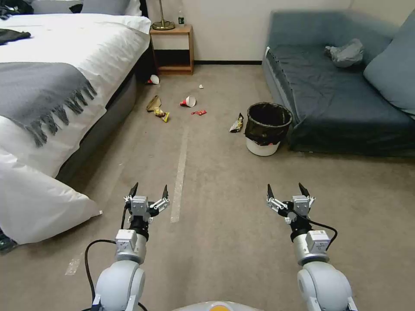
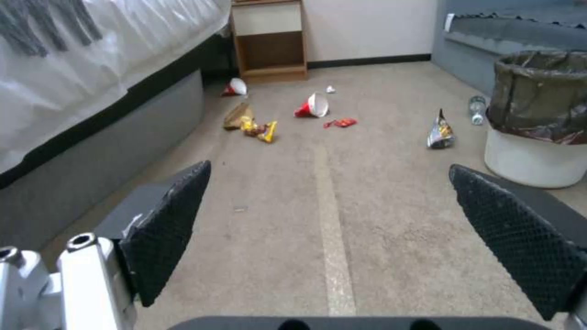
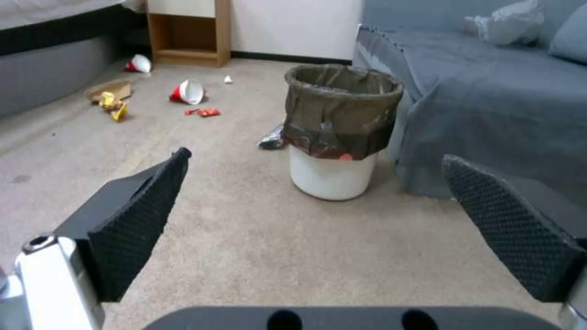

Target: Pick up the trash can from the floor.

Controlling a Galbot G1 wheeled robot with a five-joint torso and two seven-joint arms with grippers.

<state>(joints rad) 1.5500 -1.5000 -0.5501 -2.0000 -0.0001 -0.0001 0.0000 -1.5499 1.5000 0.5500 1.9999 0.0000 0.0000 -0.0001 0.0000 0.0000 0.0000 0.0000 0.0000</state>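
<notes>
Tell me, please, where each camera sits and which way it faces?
Head view: high up, facing forward and down at the floor; both arms show, left gripper and right gripper open.
Left wrist view: low, facing along the carpet between its own jaws.
Right wrist view: low, facing the trash can between its jaws.
All share the trash can.

White trash can (image 1: 262, 148) lined with a black bag (image 1: 268, 122), on beige-grey floor (image 1: 225, 242) crossed by a pale strip (image 1: 180, 175). Red-and-white cups (image 1: 188, 102), yellow wrapper (image 1: 162, 114), red wrapper (image 1: 199, 112) and silvery packet (image 1: 236, 123) scattered about; white bed (image 1: 65, 47) with a grey fringed blanket (image 1: 43, 93), brown wooden nightstand (image 1: 172, 49), blue-grey sofa (image 1: 346, 99) bearing a grey bag (image 1: 345, 53). Black dimple-textured fingers on silver-white left claw (image 1: 149, 191) and right claw (image 1: 288, 190).
</notes>
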